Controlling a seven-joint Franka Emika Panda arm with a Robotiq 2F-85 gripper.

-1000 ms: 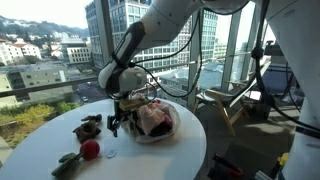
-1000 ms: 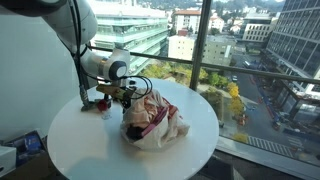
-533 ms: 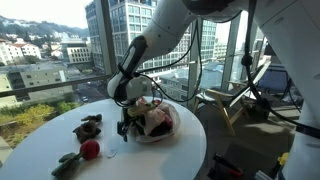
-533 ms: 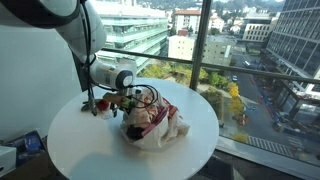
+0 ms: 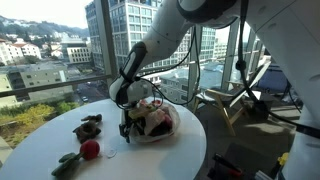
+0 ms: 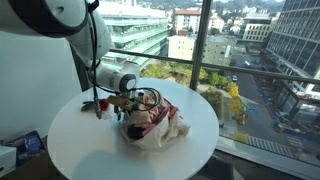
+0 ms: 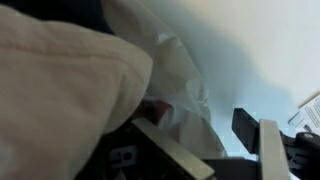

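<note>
No word, label, brand name or number can be read in any of the views. In the wrist view a pale mark [image 7: 121, 156] sits on the dark body of the hand [image 7: 195, 125]. It is too blurred to tell whether it is lettering.

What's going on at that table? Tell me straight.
The robot's gripper is down at the edge of a clear plastic bag stuffed with cloth on the round white table. Its jaws stand apart against the bag, and nothing is lifted. A round red thing with green leaves lies off to one side, untouched.
</note>
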